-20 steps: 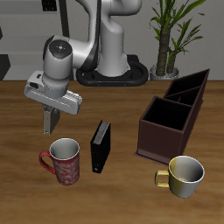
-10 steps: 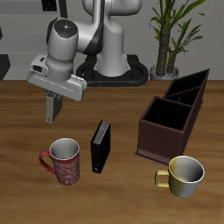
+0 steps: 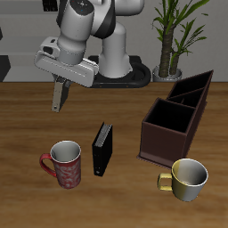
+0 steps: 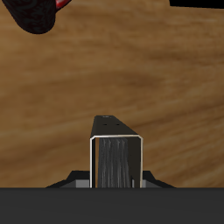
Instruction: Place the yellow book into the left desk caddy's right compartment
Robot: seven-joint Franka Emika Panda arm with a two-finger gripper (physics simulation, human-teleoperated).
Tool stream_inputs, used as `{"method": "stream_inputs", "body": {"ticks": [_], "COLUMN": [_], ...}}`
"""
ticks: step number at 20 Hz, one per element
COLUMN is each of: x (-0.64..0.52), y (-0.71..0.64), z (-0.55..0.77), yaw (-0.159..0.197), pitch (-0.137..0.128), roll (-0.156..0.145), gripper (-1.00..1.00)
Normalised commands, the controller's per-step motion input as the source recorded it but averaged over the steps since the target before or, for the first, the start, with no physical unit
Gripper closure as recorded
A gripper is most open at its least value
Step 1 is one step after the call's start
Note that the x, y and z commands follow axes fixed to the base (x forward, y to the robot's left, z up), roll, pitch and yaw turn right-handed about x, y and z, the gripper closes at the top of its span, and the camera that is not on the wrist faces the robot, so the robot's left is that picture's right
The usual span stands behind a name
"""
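yellow book (image 3: 57,96) (image 4: 116,163) aloft, hanging upright — left desk caddy (image 3: 165,143) maroon, open-topped, well apart

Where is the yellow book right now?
Exterior view: the yellow book hangs in the claw above the table, farther back than the red mug and well apart from the left desk caddy.

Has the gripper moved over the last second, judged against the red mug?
Yes. The gripper has risen and drawn back toward the robot's base, away from the red mug, carrying a thin book between its jaws.
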Motion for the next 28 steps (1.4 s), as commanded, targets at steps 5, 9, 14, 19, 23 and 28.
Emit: {"method": "stream_inputs", "body": {"ticks": [5,9,14,19,23,28], "x": [0.09,0.04,0.13,0.10,0.26,0.13], "y": [0.51,0.58,0.59,0.25,0.42,0.35], "z": [0.44,0.39,0.38,0.19,0.23,0.13], "yaw": [0.006,0.027,0.023,-0.006,-0.048,0.003], "pitch": [-0.013,-0.038,-0.031,-0.014,0.017,-0.004], "roll": [0.064,0.069,0.048,0.006,-0.012,0.052], "gripper": [1.00,1.00,1.00,1.00,1.00,1.00]}}
